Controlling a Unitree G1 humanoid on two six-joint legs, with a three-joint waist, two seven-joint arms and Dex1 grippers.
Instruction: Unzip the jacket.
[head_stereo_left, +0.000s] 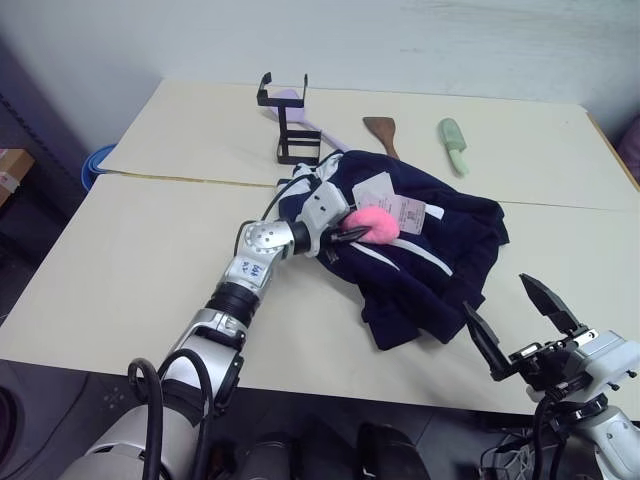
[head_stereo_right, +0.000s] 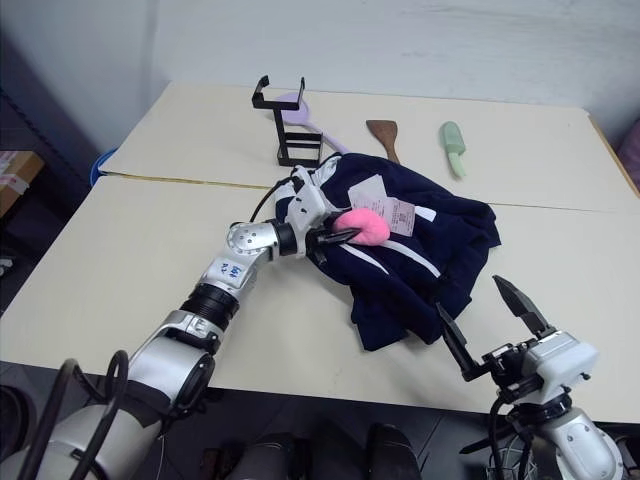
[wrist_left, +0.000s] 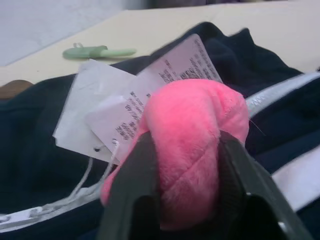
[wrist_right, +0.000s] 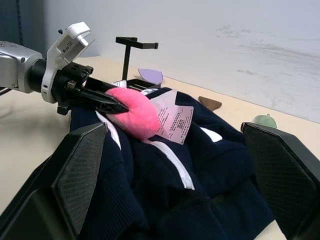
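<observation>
The dark navy jacket (head_stereo_left: 440, 262) lies crumpled on the beige table (head_stereo_left: 150, 260), right of the middle. Its white zipper (head_stereo_left: 422, 254) runs diagonally across it, and paper tags (head_stereo_left: 388, 200) lie on top. A small pink plush toy (head_stereo_left: 374, 224) rests on the jacket by the tags. My left gripper (head_stereo_left: 350, 236) reaches in level from the left, shut on the plush toy (wrist_left: 192, 140) with one black finger (wrist_left: 132, 190) on each side. My right gripper (head_stereo_left: 496, 294) hovers open near the table's front right edge, short of the jacket's near hem, with nothing between its fingers.
A black wire stand (head_stereo_left: 288, 122) and a lilac tool (head_stereo_left: 322, 132) stand behind the jacket. A brown wooden spatula (head_stereo_left: 382, 132) and a green brush (head_stereo_left: 453, 146) lie at the back right. A seam crosses the table. A blue bin (head_stereo_left: 94, 164) sits beyond the left edge.
</observation>
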